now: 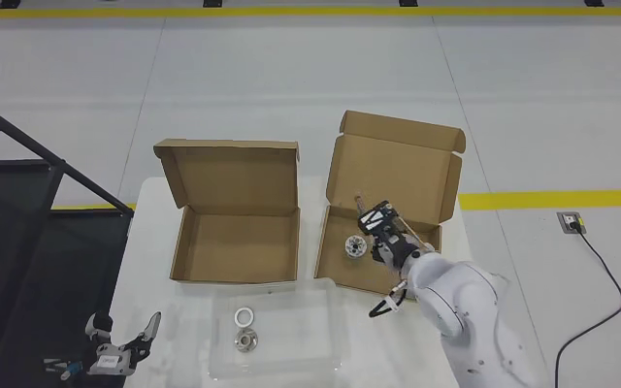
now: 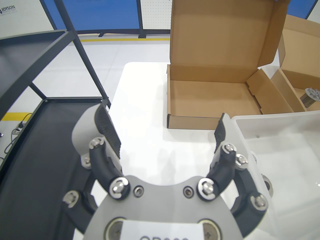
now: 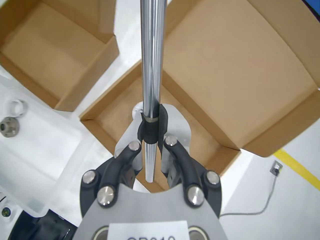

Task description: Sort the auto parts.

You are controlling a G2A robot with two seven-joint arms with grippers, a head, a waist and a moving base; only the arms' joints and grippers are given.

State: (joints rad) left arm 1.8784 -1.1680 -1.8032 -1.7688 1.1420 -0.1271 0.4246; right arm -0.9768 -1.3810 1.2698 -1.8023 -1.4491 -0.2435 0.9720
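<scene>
My right claw is clamped tight on a polished steel rod, gripping it partway along. The rod juts out on both sides of my fingers above the right cardboard box. My left claw is spread wide with nothing between its pads. It hangs at the near left corner of the white table, just beside the clear plastic tray. In that tray lie a white ring and a flanged metal hub, close together. Farther off, a toothed metal part sits on the right box's floor, and the left cardboard box stands beside it, lid up.
</scene>
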